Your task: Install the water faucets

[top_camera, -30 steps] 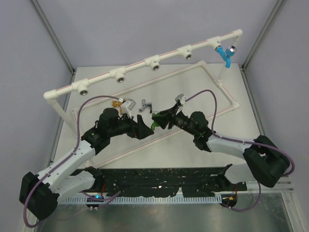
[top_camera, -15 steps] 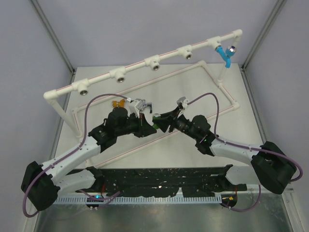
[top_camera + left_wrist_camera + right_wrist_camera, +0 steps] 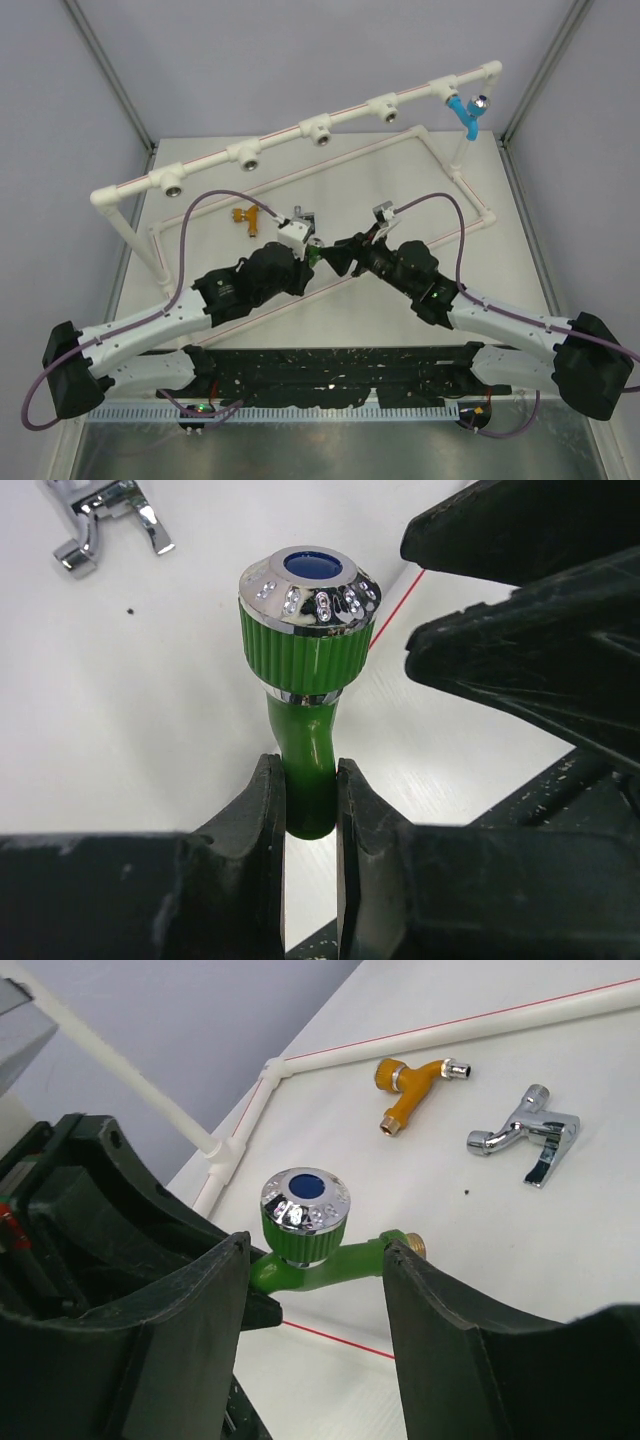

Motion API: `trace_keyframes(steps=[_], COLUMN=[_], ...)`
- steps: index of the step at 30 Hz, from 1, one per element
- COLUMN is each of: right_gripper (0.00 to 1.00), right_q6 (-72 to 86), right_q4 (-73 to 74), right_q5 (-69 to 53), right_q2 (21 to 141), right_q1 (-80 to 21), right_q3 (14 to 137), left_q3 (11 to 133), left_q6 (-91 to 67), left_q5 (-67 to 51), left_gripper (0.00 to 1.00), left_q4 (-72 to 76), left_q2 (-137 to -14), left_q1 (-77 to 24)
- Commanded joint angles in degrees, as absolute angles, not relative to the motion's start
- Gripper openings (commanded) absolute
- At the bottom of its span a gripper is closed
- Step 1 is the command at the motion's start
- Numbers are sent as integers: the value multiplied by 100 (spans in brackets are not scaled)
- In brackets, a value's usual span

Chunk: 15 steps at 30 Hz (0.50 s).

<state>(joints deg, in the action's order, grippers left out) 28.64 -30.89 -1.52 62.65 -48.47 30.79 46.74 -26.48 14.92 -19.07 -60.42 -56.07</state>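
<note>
Green faucet (image 3: 306, 655) tip hidden in left tool (image 3: 310, 805) (silver faucet (image 3: 105, 502) cropped)

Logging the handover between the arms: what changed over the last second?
The left gripper shut on the spout of the green faucet. The right one opened and no longer grips it. The orange faucet, silver faucet and blue faucet stayed put.

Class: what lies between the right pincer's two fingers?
The green faucet. In the right wrist view its body sits in the gap between the right pincer's fingers, while the left pincer clamps its spout.
</note>
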Motion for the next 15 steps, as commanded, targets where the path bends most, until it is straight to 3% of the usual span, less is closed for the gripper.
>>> trace_keyframes(steps=[1,7,15], right_gripper=[61,71,68], right_q6=[3252,3488,3656], right_q4=[-3102,-3698,-4069], right_q5=[377,290,-167], right_q2=[6310,6547,6934], right_q1=[-4931,-4992,-5010], right_q3=[3261,3217,3331], left_q3=[5036,5097,5168], left_q6=[-2285,-2224,-2101], left_q5=[2768,2900,2936], left_gripper=[0,0,0], left_q4=[-1934,-1925,-1942], left_q2=[-6082,-6187,-6293], left_q1=[-5994,-6170,-6267])
